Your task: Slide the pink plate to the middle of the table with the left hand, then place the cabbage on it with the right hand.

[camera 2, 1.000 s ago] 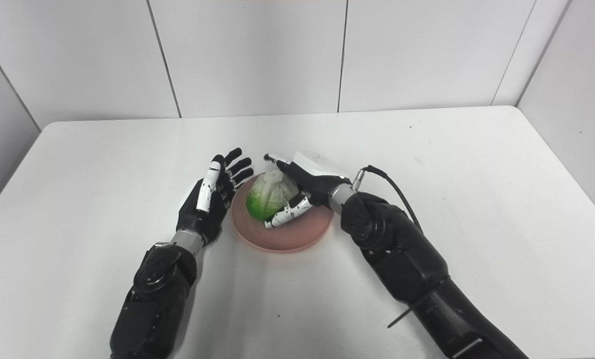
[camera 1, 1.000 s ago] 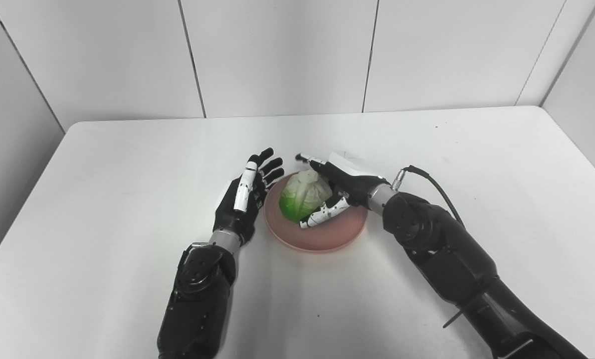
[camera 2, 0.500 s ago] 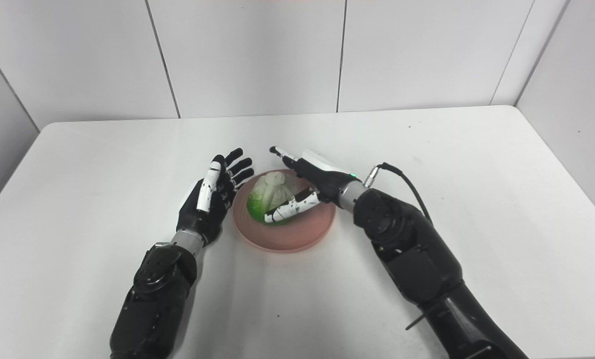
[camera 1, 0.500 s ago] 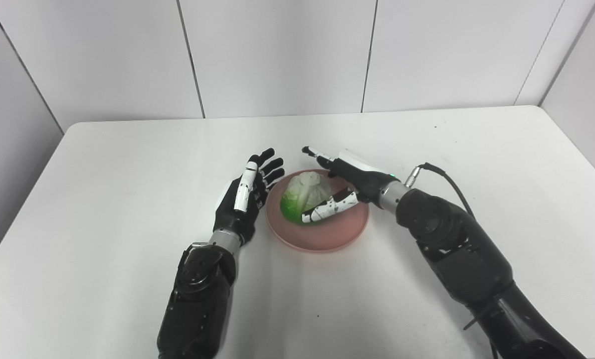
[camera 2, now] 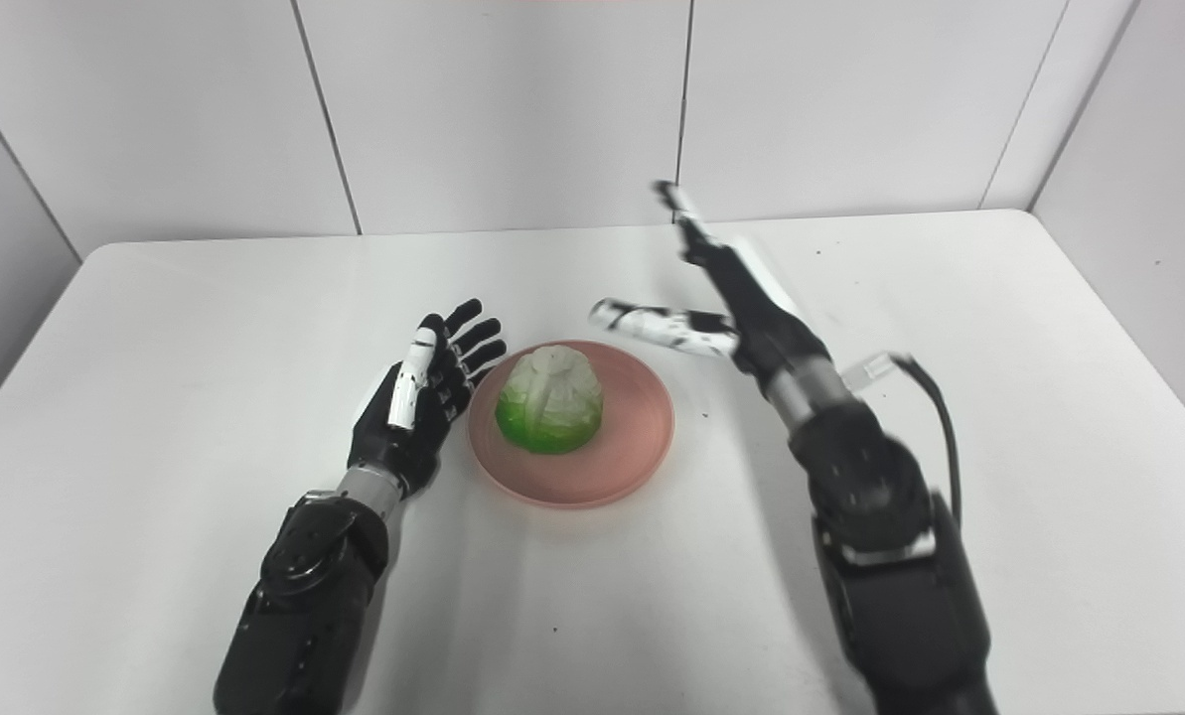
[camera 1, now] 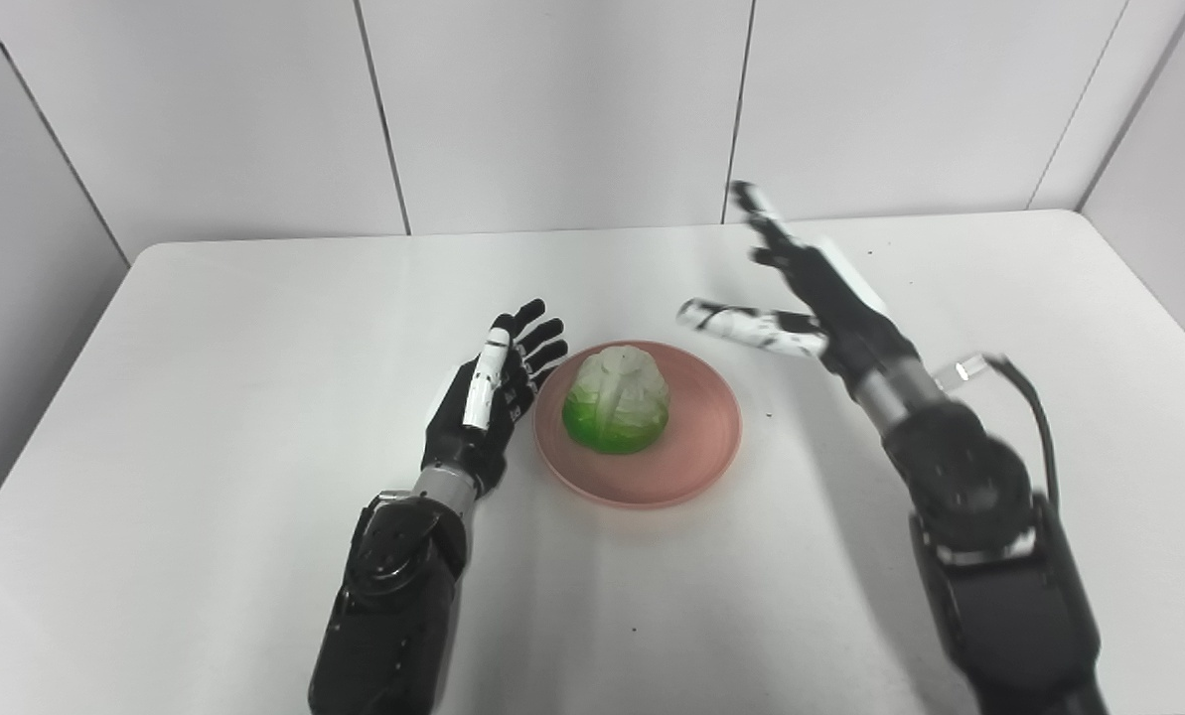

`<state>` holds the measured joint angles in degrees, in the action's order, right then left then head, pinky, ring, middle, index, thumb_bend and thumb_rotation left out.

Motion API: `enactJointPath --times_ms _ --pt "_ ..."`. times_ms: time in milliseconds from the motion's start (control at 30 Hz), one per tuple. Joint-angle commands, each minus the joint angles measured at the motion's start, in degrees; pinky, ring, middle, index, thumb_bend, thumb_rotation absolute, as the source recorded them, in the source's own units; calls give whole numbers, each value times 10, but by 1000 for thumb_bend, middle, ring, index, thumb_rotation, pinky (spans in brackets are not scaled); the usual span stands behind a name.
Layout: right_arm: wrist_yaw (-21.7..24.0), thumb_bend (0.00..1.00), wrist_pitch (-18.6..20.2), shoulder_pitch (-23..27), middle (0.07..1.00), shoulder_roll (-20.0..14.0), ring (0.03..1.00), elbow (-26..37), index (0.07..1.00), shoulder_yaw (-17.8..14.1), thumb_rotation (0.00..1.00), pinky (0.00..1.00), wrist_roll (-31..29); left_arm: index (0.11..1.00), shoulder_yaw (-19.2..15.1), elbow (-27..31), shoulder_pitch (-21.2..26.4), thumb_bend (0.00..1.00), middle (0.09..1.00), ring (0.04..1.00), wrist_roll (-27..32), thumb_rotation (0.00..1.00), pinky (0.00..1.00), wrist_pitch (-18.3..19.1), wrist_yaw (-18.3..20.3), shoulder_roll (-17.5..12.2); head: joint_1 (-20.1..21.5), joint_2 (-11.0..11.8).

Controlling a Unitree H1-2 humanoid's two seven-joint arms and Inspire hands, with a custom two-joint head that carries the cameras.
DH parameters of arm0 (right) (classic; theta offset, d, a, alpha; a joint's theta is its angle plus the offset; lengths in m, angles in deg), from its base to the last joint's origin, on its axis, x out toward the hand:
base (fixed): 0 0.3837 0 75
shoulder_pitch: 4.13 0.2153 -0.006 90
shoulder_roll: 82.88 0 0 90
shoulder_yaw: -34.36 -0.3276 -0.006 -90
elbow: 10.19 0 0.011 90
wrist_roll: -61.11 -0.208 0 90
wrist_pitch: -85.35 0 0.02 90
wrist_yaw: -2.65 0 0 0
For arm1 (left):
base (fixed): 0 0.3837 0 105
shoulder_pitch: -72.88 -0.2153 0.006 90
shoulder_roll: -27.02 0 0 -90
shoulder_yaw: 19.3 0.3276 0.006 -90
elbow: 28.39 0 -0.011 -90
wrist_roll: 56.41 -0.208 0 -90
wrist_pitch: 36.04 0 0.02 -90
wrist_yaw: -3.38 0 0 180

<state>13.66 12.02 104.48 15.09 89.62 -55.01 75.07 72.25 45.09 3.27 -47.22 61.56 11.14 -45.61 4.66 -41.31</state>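
Round green-and-white cabbage sits on shallow pink plate, mid white counter. Left robot hand spread, empty, just left of the rim. Right robot hand spread, empty, raised to the right. Cabbage looks light, smooth, maybe slippery; cup its sides.

Cabbage on plate — (mid-table)

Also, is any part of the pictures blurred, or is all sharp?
In both eye views the right hand is smeared by motion; the left hand, the cabbage and the pink plate are sharp.
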Motion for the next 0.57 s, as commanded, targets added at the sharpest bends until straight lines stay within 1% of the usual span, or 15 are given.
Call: enactJointPath --times_ms 0,67,167,233,300,400,467,533 --pt "-28 875 -45 -1 1000 25 993 -5 1000 -24 967 958 -49 895 5 1 -29 540 894 893 -16 1000 882 -2 -4 -7 -1 0" --pt "-44 837 -66 -22 1000 39 999 -26 1000 -34 992 963 -66 908 7 13 -41 544 912 912 -19 1000 909 -10 -4 -6 0 0" --pt "-58 708 -90 -50 1000 45 1000 -62 1000 -35 1000 996 -76 937 13 36 -62 522 947 943 -29 1000 955 -22 -6 -6 -1 1" --pt "-62 678 -105 -60 1000 47 1000 -77 1000 -34 1000 999 -87 939 15 48 -73 518 951 945 -34 1000 960 -25 -9 -4 0 0" --pt "-63 598 -127 -71 1000 46 1000 -94 1000 -33 1000 981 -97 946 17 61 -84 517 958 952 -38 1000 963 -23 -11 -3 2 0" --pt "-64 543 -155 -83 1000 47 992 -113 1000 -34 1000 964 -114 961 18 73 -98 523 967 962 -41 1000 971 -22 -10 -3 4 4" --pt "-65 475 -165 -87 1000 47 985 -119 1000 -34 1000 963 -124 962 17 80 -106 523 966 961 -43 1000 963 -24 -13 -2 3 5" --pt "-69 431 -173 -90 995 47 975 -125 1000 -33 1000 951 -128 957 16 80 -108 516 962 958 -44 1000 952 -25 -14 -1 3 6"
